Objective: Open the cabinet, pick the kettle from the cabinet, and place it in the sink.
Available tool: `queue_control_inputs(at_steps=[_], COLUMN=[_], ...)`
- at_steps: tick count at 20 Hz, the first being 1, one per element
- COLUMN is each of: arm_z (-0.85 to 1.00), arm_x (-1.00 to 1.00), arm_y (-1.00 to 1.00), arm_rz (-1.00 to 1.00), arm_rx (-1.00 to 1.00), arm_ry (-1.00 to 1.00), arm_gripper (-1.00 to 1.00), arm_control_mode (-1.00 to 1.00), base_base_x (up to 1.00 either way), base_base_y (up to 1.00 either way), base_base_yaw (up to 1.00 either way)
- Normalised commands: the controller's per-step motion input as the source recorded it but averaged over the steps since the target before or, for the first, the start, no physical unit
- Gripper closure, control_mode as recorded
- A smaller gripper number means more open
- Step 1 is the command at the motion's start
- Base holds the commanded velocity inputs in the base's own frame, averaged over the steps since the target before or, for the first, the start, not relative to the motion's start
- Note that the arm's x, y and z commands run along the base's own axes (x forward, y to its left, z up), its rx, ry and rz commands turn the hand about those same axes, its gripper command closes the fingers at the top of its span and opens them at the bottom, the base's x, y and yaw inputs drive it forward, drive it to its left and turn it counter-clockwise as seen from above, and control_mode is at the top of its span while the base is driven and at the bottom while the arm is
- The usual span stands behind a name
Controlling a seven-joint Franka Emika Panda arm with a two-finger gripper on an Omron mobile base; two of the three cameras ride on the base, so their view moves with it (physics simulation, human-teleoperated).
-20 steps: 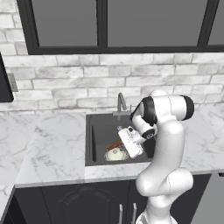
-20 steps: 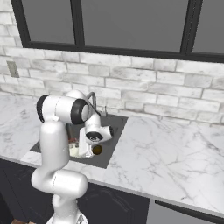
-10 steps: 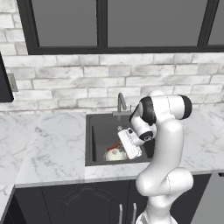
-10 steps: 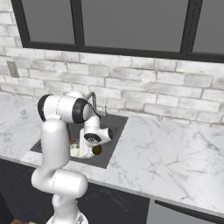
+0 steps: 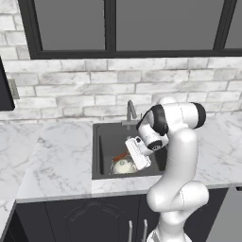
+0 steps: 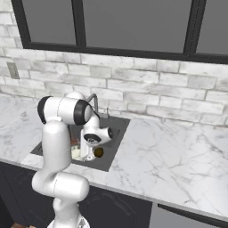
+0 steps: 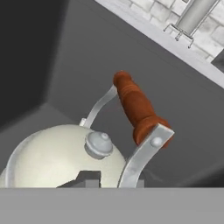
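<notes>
Kettle (image 5: 123,166) sits upright on the floor of the sink (image 5: 106,142), near its front wall. Claw (image 5: 130,158) hangs just above the kettle; whether it grips or has released cannot be told. Advice: spread fully, then lift straight up clear of the reddish handle (image 7: 138,109).

Both base views flank the sink (image 5: 106,142); hand view looks closely into it.

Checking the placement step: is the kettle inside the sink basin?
Yes, the kettle sits on the dark floor of the sink, with the basin walls around it.
</notes>
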Motion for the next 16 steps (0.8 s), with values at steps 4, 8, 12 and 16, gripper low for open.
queue_control_inputs(at_steps=[4, 8, 12, 16], arm_z=[-0.17, -0.06, -0.01, 0.02], arm_x=[-0.02, -0.08, -0.12, -0.16], arm_y=[-0.12, -0.22, -0.23, -0.17], arm_rz=[0.0, 0.0, -0.01, -0.06], arm_rx=[-0.07, -0.09, -0.1, -0.05], arm_ry=[0.0, -0.07, -0.11, -0.02], arm_gripper=[-1.0, -1.0, -1.0, -1.0], arm_control_mode=[-1.0, -1.0, -1.0, -1.0], base_base_x=[0.0, 0.0, 0.0, 0.0], base_base_y=[0.0, 0.0, 0.0, 0.0], base_base_yaw=[0.0, 0.0, 0.0, 0.0])
